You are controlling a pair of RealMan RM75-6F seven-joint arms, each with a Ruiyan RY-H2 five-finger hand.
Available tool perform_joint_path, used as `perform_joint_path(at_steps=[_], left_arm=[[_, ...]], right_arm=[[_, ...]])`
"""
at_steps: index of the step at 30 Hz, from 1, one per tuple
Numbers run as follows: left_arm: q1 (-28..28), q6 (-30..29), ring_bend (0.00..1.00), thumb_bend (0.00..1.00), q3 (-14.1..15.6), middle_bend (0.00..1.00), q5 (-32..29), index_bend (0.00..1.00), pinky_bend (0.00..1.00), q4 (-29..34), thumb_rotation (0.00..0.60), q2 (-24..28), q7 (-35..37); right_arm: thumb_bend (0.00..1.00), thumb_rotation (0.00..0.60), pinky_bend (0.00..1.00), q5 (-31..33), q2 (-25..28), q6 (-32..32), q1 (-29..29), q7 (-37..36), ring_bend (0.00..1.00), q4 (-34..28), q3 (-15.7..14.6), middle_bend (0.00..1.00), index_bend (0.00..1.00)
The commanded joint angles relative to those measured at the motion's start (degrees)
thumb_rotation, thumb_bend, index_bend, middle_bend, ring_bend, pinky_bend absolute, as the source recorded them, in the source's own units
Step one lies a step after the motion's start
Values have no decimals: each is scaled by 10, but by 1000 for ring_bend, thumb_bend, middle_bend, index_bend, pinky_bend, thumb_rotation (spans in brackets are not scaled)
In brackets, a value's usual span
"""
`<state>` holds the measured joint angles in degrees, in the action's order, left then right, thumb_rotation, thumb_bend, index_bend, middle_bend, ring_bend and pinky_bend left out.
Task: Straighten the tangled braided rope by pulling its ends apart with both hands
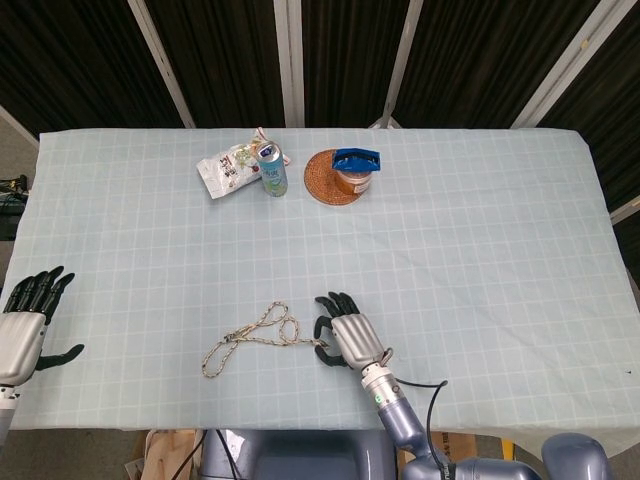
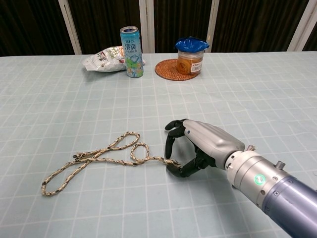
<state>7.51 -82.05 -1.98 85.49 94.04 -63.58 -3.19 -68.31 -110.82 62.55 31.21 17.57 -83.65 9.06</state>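
Braided rope [image 2: 99, 157] end between curled right robot hand [image 2: 198, 146] fingers.

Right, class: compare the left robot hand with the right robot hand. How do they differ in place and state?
The right robot hand lies near the table's middle front, curled at the rope end, touching it; the left robot hand sits at the table's left edge, far from the rope. The right one's fingers curl inward; the left one's are spread and hold nothing. Both share dark fingers and silver backs.

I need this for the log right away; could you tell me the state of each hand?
Left hand: open, holding nothing, apart from the rope.
Right hand: fingers curled at the rope's near end; it pinches the rope.
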Motion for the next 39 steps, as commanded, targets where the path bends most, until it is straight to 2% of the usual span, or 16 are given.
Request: perform_joint_path(at_steps=[1, 9, 19, 31, 39], left_arm=[[0, -1, 0, 0, 0, 0, 1, 0, 0, 0, 600, 0, 0], [0, -1, 0, 0, 0, 0, 1, 0, 0, 2, 600, 0, 3], [-1, -1, 0, 0, 1, 0, 1, 0, 0, 2, 600, 0, 1], [-1, -1, 0, 0, 2, 0, -2, 0, 0, 6, 600, -4, -17], [8, 15, 0, 8, 4, 0, -1, 28, 0, 16, 600, -10, -40]], right_arm=[[370, 600, 0, 1, -1, -1, 0, -1, 0, 1, 0, 165, 529], [485, 600, 0, 2, 0, 0, -2, 1, 0, -5, -3, 182, 575], [494, 600, 0, -5, 22, 11, -9, 11, 0, -26, -7, 188, 588], [501, 600, 0, 1, 108, 34, -26, 6, 0, -81, 15, 212, 613], [502, 600, 0, 3, 149, 39, -43, -8, 0, -103, 4, 212, 613]])
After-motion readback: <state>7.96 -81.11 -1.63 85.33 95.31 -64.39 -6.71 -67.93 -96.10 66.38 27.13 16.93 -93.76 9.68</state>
